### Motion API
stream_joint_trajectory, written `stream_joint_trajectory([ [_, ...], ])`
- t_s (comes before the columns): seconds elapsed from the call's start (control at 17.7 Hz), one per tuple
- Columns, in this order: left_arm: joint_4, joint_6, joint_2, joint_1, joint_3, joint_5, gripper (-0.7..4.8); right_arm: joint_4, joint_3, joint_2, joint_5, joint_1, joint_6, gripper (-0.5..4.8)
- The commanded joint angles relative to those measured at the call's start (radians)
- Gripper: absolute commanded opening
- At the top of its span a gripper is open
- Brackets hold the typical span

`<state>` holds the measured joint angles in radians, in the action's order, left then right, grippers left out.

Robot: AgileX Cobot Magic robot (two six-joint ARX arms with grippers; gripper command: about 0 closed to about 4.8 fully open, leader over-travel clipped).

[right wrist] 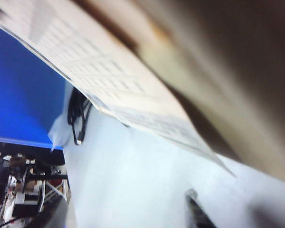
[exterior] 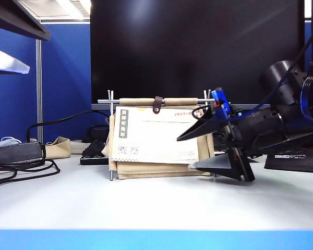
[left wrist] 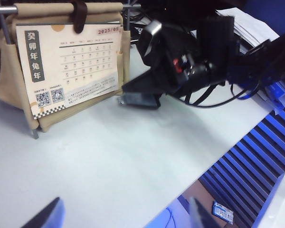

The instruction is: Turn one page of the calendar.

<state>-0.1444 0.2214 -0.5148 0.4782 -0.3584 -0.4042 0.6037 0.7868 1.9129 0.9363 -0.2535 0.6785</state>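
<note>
The calendar (exterior: 126,169) stands mid-table on its beige canvas stand (left wrist: 7,76), hung from silver rods with a brown strap. Its front page (exterior: 156,135) is white with a grey character strip and a date grid (left wrist: 85,61). My right gripper (exterior: 184,153) is open at the page's lower right corner, one finger in front of the sheet and one below it, with nothing clamped. In the right wrist view the page (right wrist: 109,80) hangs over the gap of the right gripper (right wrist: 121,209). My left gripper (left wrist: 125,209) hovers open over the table's front edge, far from the calendar.
A large black monitor (exterior: 198,47) fills the back. A black keyboard (exterior: 94,153) lies behind the calendar. Cables and a power adapter (exterior: 15,153) sit at the left, a black pad (exterior: 297,159) at the right. The blue table edge (exterior: 156,239) runs along the front.
</note>
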Motion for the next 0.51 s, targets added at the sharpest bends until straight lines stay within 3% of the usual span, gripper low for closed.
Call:
stream_joint_trajectory([
  [0.06, 0.018, -0.001, 0.000, 0.000, -0.004, -0.003, 3.45, 0.018, 0.001, 0.004, -0.035, 0.000, -0.002, 3.10],
  [0.4, 0.019, -0.001, 0.000, 0.000, -0.004, -0.004, 3.45, 0.051, 0.004, 0.017, -0.093, 0.000, 0.015, 3.11],
  [0.51, 0.019, -0.001, 0.000, 0.000, -0.004, -0.004, 3.45, 0.061, 0.019, 0.031, -0.069, 0.000, 0.079, 3.33],
])
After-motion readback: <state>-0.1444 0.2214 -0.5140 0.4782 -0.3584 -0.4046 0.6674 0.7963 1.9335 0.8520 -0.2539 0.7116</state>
